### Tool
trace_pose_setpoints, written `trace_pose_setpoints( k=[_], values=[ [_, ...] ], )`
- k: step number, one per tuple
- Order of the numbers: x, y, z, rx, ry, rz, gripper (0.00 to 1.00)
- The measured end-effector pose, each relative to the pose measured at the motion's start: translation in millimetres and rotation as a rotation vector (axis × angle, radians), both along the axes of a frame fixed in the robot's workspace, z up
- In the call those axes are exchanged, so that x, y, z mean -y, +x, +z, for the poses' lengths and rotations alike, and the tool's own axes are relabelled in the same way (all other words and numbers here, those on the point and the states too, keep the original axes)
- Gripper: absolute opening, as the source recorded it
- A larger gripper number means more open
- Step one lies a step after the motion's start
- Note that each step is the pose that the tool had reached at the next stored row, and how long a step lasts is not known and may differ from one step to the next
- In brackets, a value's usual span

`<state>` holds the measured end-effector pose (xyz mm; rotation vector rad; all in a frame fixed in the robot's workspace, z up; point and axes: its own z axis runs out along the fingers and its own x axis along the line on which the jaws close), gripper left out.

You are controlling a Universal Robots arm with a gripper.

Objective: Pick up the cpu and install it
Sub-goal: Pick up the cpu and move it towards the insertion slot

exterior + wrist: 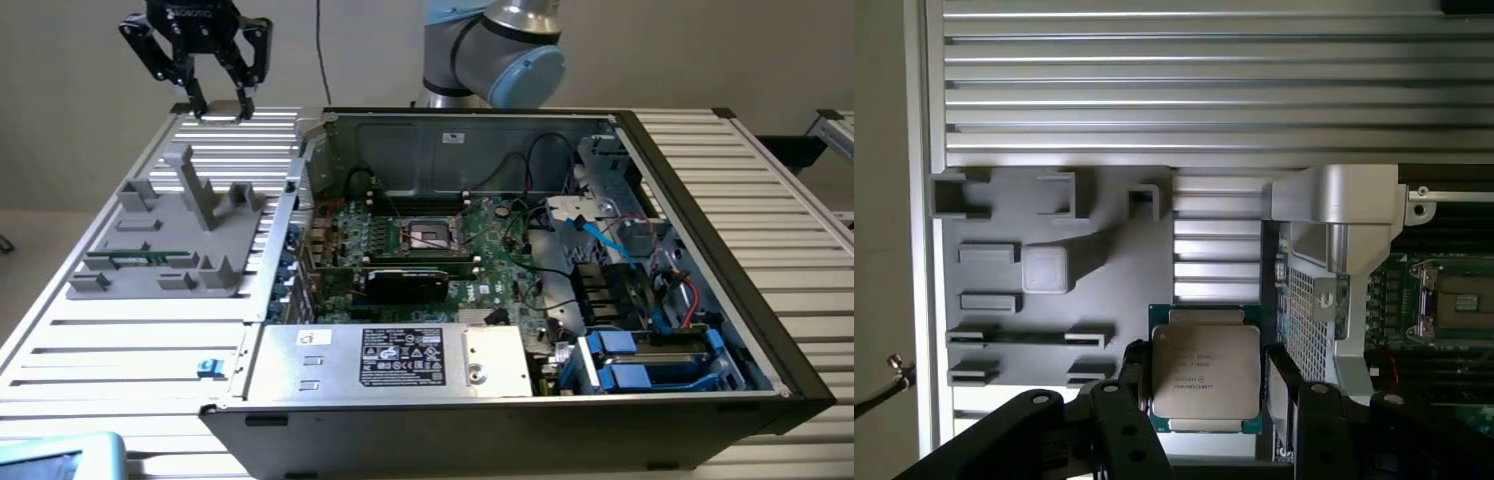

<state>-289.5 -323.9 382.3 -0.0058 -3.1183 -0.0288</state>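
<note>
Item: gripper [222,108], jaws partly closed across the cpu [1204,370], which is pinched by two opposite edges and held high over the table [120,350], beyond the grey fixture [174,235]. Hazard: the edge-only hold may let the chip twist or drop. A skewed chip could foul the socket [430,236].

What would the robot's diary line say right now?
gripper: shut on cpu | place: high over table, near grey fixture | install: not yet done
</note>
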Motion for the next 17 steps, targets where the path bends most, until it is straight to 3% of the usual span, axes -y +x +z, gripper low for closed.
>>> trace_pose_setpoints(
  k=[17],
  values=[
    [0.2, 68.2, 0.2, 0.0, 0.0, 0.0, 0.56]
  ],
)
